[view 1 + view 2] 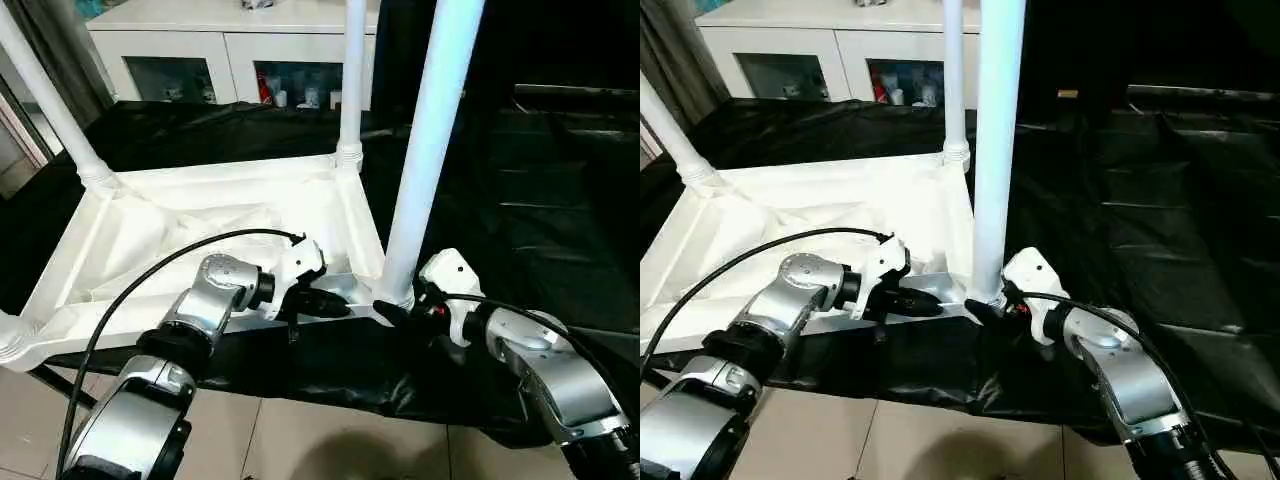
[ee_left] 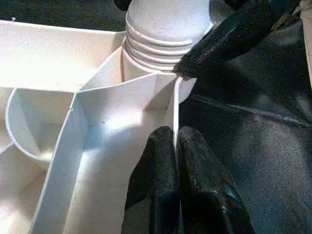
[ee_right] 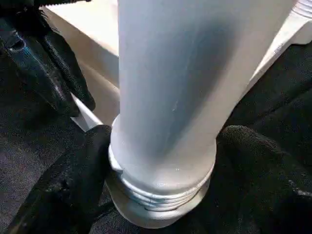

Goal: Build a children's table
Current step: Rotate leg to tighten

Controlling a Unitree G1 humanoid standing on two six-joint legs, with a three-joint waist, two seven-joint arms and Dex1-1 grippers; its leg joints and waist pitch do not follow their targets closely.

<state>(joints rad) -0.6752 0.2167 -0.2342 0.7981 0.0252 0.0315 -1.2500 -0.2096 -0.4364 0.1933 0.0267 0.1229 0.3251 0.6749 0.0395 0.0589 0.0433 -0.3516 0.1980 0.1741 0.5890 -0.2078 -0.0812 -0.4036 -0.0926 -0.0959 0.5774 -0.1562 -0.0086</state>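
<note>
Right wrist view: the right gripper (image 3: pixel 163 195) is seen with its black fingers (image 3: pixel 63 185) spread wide on either side of the threaded foot of a white leg (image 3: pixel 170 83), just where it is seated in the near corner socket. The left gripper (image 2: pixel 176 168) is pinched on the thin near rim of the upturned tabletop (image 1: pixel 200 225), fingers pressed together over the wall, close beside that same corner. The table is laid upside down on a black sheet (image 1: pixel 520 190), other legs (image 1: pixel 352 80) standing up from its corners, with a white cabinet (image 1: pixel 200 50) noted behind.
</note>
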